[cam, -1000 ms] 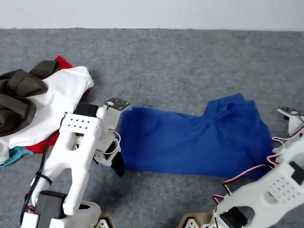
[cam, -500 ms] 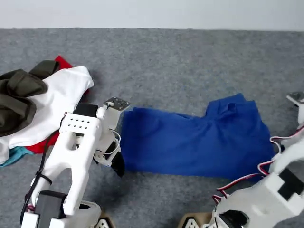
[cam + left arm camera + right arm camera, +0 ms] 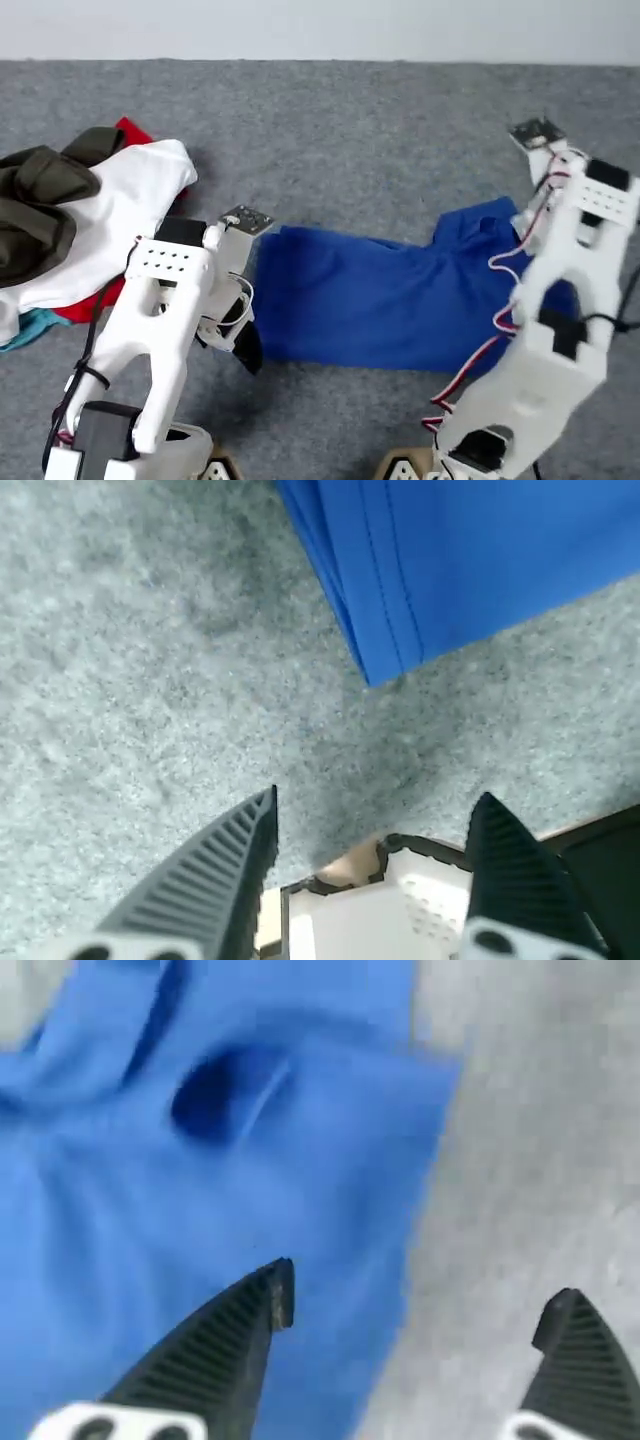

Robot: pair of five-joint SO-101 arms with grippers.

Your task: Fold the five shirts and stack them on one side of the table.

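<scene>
Swinging up from the near right edge of the bench [image 3: 350, 130] within the past second, the right arm [image 3: 560, 290] stood across the right end of the blue shirt [image 3: 400, 300], while the left arm [image 3: 170, 290] had not shifted. The blue shirt lay flat across the middle of the grey bench, its collar end toward the right arm. The right end effector [image 3: 420, 1300] hung with its jaws spread wide and nothing between them, one finger above the blue cloth and the other above bare bench, straddling the shirt's edge. The left end effector [image 3: 380, 805] was only partly open and empty, poised over bare bench just beside the shirt's near left corner, where stitched hems lay layered one on another. At the far left of the bench the remaining garments sat in a loose heap, well apart from the blue one: a white shirt [image 3: 110, 220] draped on top, an olive shirt [image 3: 35, 210] bunched on its left side, a red shirt [image 3: 130, 130] showing beneath, and a teal shirt [image 3: 30, 325] peeking out at the near edge
</scene>
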